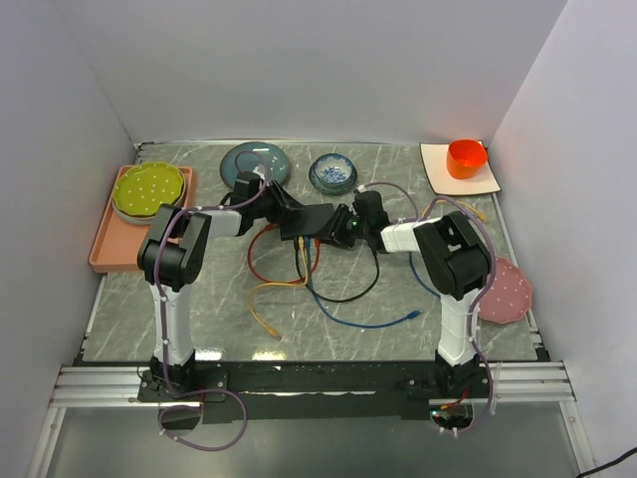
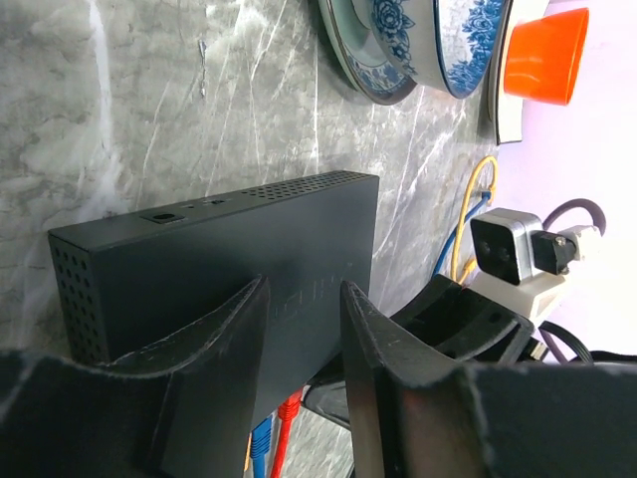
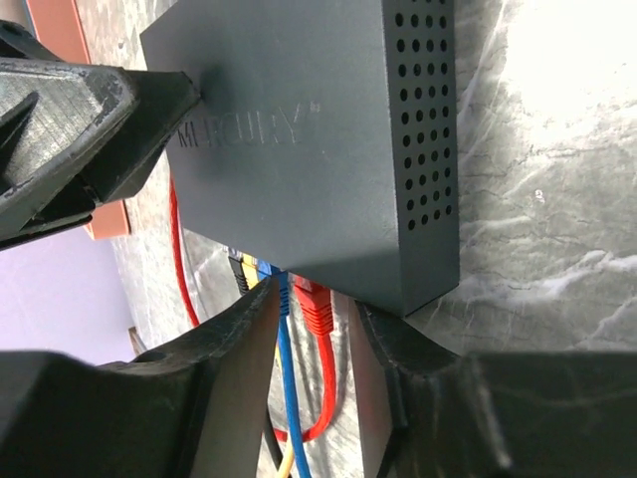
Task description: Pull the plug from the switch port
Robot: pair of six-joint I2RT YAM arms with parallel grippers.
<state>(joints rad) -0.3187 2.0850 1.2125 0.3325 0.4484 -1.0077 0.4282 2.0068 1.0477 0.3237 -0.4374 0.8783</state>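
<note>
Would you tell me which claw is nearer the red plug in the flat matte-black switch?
Right. The right claw straddles the red plug in the flat matte-black switch; the left claw touches its top face, farther off.

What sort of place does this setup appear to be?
Most likely a robotics lab test cell: plain white walls box in a marble-patterned table, two arms are bolted to a metal rail, and the props mix a network switch with an orange cup.

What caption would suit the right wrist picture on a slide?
Right gripper jaws flank the red plug seated in the black switch, a blue cable alongside.
</note>
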